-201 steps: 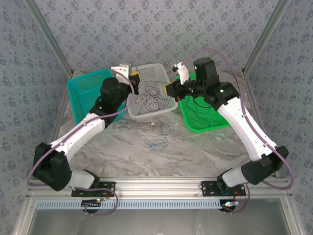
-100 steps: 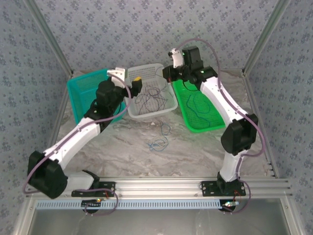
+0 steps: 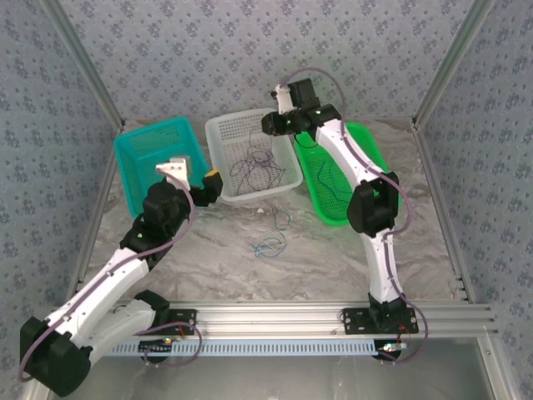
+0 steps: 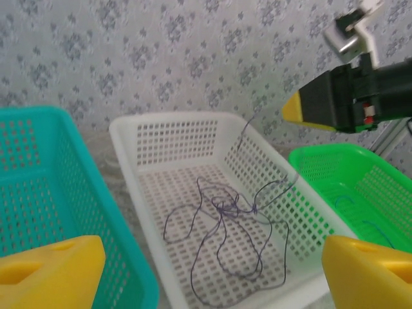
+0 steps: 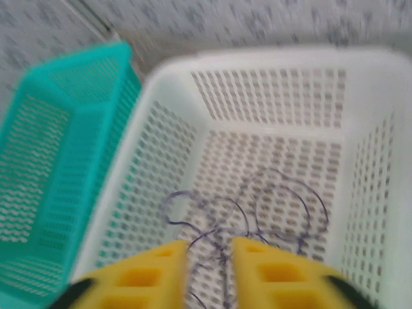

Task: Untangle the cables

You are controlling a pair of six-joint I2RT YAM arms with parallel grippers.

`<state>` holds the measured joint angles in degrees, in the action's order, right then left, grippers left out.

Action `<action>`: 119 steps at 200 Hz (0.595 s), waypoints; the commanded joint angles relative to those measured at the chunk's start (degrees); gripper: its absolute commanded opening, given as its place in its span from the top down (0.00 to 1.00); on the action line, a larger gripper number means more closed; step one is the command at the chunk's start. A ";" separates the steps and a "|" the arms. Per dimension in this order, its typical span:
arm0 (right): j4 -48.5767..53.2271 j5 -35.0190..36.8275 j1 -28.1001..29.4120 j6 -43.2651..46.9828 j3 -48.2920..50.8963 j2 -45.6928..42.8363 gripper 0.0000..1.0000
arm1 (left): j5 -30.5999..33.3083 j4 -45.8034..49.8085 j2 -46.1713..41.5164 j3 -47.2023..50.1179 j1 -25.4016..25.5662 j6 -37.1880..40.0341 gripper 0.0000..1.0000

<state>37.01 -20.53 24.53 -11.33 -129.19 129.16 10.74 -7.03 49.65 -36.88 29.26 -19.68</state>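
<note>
The left gripper is held high over the table, just before the gap between the teal basket and the white basket. Its yellow fingers are spread wide apart, and nothing is held between them.

A loose blue cable is seen in a small tangle on the bare marble, near the middle and clear of all three baskets.

Farther back, the purple cables are spread in loose, crossing loops on the floor of the white basket. One strand hangs in the air below the right gripper. A second blue cable is laid in the green basket to the right.

The right gripper is poised over the far right corner of the white basket, pointed down into it. Its fingers are set only slightly apart. A purple strand is seen through the gap. It seems to lie below in the basket rather than between the pads, though the blur leaves this uncertain.
</note>
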 commanded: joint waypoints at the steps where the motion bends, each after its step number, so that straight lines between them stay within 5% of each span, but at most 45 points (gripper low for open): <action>1: 9.30 1.59 0.61 0.64 -1.70 1.82 0.30 | -0.63 3.19 -2.28 2.16 0.24 -4.24 0.12; 40: 6.79 1.56 1.17 2.41 6.47 -6.39 0.08 | -2.91 7.63 -0.86 4.08 3.52 -8.66 0.13; 119: -5.44 7.03 5.78 1.59 40.86 -33.68 0.15 | -6.30 4.21 4.86 7.37 11.19 -8.39 0.14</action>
<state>36.84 -17.19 28.21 -9.26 -96.31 100.99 7.14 -1.13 52.10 -28.51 38.52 -28.60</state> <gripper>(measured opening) 0.852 0.865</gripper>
